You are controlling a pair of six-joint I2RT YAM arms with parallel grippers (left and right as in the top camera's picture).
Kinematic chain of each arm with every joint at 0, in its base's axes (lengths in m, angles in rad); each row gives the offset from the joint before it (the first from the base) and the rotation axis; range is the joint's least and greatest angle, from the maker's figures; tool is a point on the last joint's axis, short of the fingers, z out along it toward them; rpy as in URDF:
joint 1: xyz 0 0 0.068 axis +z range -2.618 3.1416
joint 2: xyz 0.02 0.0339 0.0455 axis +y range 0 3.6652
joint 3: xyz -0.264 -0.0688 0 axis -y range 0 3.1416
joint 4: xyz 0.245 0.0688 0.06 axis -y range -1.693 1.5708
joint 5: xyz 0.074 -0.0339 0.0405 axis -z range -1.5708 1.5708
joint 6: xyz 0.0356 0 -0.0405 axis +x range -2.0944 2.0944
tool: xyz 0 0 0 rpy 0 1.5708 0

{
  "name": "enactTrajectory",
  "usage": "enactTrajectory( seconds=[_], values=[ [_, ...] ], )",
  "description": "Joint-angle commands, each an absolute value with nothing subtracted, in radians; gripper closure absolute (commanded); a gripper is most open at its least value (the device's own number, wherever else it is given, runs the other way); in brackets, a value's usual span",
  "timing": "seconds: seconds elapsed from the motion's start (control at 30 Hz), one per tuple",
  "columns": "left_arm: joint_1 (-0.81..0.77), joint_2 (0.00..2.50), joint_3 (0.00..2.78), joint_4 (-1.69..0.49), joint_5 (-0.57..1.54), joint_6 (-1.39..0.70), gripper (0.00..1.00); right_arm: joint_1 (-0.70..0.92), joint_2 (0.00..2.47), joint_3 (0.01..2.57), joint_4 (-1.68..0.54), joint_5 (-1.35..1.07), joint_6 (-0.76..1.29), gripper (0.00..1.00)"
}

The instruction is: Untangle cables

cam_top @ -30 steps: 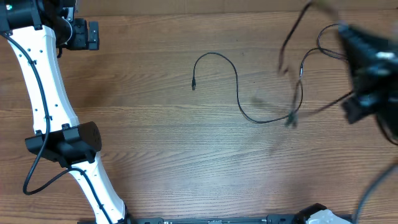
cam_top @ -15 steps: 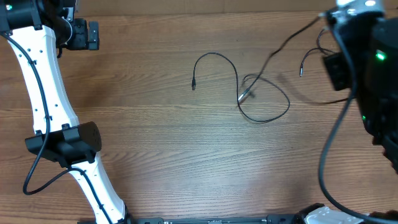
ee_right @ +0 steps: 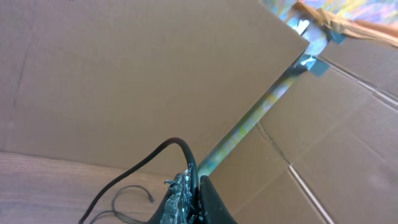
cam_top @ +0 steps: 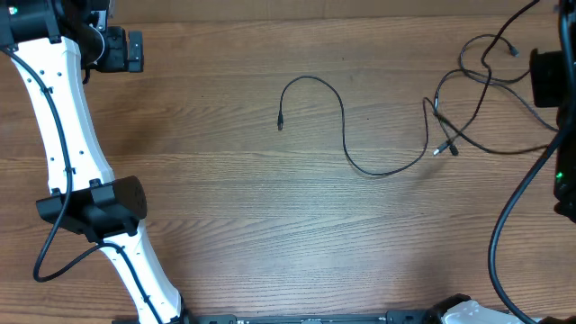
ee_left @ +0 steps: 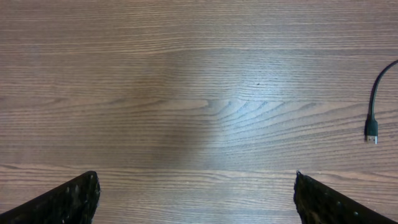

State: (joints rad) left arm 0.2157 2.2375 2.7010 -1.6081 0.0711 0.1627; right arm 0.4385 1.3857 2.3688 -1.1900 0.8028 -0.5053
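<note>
One black cable (cam_top: 342, 117) lies loose mid-table, its plug (cam_top: 280, 124) at the left and its other end near two small plugs (cam_top: 444, 148). More cables (cam_top: 477, 72) cross in loops at the right and rise toward my right gripper (cam_top: 547, 79) at the frame's edge. In the right wrist view my right gripper (ee_right: 198, 178) is tilted upward and shut on a black cable (ee_right: 163, 149) that arcs down to the left. My left gripper (ee_left: 195, 177) stands wide open above bare wood at the far left (cam_top: 126, 51), holding nothing. A cable plug (ee_left: 371, 130) shows at its right.
The left arm (cam_top: 67, 135) stretches along the table's left side. Cardboard walls (ee_right: 143, 74) and a metal rod (ee_right: 261, 112) stand behind the table. The right arm's own thick wire (cam_top: 513, 225) hangs at the right edge.
The right arm has swung back to the right edge, dragging the tangled cables and their plug ends rightward off the middle cable. The left arm has not moved.
</note>
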Motion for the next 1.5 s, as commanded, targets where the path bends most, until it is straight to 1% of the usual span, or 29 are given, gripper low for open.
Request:
enactTrajectory(
  seconds=[0.0,0.17,0.37,0.6,0.7,0.83,1.0,1.13,1.33,1.47],
  values=[
    [0.209,2.253,2.705,-1.608,0.078,0.156,0.00,0.437,1.384,2.383,-1.221,0.711,-0.517,0.96],
    [0.209,2.253,2.705,-1.608,0.078,0.156,0.00,0.437,1.388,2.383,-1.303,0.229,-0.461,0.96],
    [0.209,2.253,2.705,-1.608,0.078,0.156,0.00,0.437,1.416,2.383,-1.173,-0.289,-0.461,0.96],
    [0.209,2.253,2.705,-1.608,0.078,0.156,0.01,0.437,1.475,2.383,-1.003,-0.696,-0.411,0.96],
    [0.209,2.253,2.705,-1.608,0.078,0.156,0.00,0.437,1.506,2.383,-0.991,-0.787,-0.411,0.96],
    [0.209,2.253,2.705,-1.608,0.078,0.156,0.00,0.437,1.529,2.383,-1.058,-0.738,-0.411,0.96],
    [0.209,2.253,2.705,-1.608,0.078,0.156,0.00,0.437,1.530,2.383,-1.140,-0.530,-0.412,0.96],
    [0.209,2.253,2.705,-1.608,0.078,0.156,0.00,0.437,1.527,2.383,-1.187,-0.312,-0.420,0.96],
    [0.209,2.253,2.705,-1.608,0.078,0.156,0.01,0.437,1.526,2.383,-1.269,0.104,-0.474,0.96],
    [0.209,2.253,2.705,-1.608,0.078,0.156,0.00,0.437,1.524,2.384,-1.288,0.313,-0.506,0.96]
  ],
)
